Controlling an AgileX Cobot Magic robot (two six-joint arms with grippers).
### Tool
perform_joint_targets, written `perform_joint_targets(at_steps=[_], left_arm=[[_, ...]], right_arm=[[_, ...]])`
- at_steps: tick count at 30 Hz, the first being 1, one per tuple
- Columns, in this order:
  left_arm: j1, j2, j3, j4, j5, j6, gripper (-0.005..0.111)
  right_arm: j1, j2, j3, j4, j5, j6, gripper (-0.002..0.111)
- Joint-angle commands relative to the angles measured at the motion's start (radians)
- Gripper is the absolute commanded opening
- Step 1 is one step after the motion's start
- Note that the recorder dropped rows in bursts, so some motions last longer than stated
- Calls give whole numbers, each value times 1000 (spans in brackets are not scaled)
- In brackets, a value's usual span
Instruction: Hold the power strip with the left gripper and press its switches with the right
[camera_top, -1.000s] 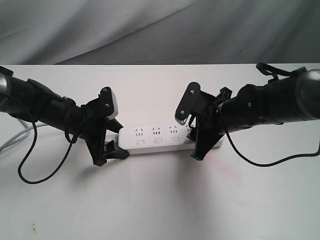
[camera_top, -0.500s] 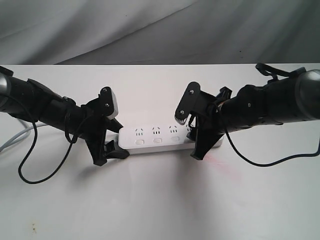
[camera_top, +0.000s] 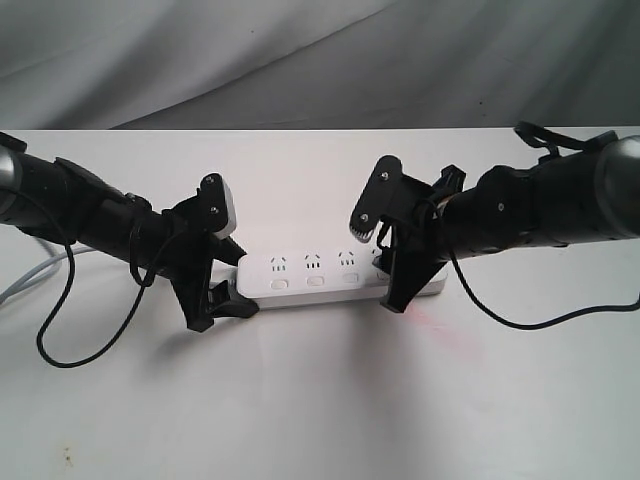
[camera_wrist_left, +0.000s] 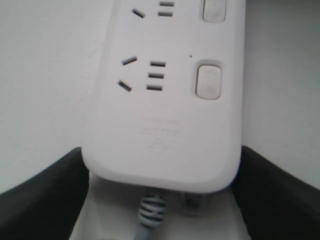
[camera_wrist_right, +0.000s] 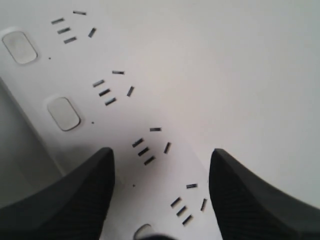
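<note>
The white power strip (camera_top: 315, 275) lies flat across the middle of the table. Its left end, where the cord (camera_wrist_left: 150, 215) leaves it, sits between the black fingers (camera_wrist_left: 40, 200) of my left gripper (camera_top: 222, 292), which is shut on the strip (camera_wrist_left: 160, 135). My right gripper (camera_top: 392, 290) stands open, tips down, over the strip's right end. In the right wrist view one finger (camera_wrist_right: 80, 195) covers the spot of one of its switches (camera_wrist_right: 63, 113); contact cannot be made out. Three switches (camera_top: 314, 283) show between the grippers.
The grey-white cord (camera_top: 25, 280) runs off the table's left side. Thin black cables (camera_top: 540, 322) loop down from the left arm (camera_top: 60, 350) and the right arm. A faint red glow (camera_top: 432, 322) lies on the table beside the right gripper. Grey cloth hangs behind.
My right gripper has shifted slightly up and back over the strip's right end. The left gripper and the strip have not moved.
</note>
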Motion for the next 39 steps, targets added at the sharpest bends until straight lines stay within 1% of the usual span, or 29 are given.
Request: perform_joint_targets(at_steps=[1,13,29,35,39], left_arm=[[-7,1,-2,3,-2,4,60],[-7,1,-2,3,-2,4,60],[-7,1,-2,3,-2,4,60],[-7,1,-2,3,-2,4,60],[-7,1,-2,3,-2,4,60]], right_arm=[[-6,35,6,-7,9,-1,53],[-16,51,6,2,72,-1,52],[-18,101,17,17,98,1,52],[-18,24,17,17,84,1,52],[-16,-71,17,17,43,1,52]])
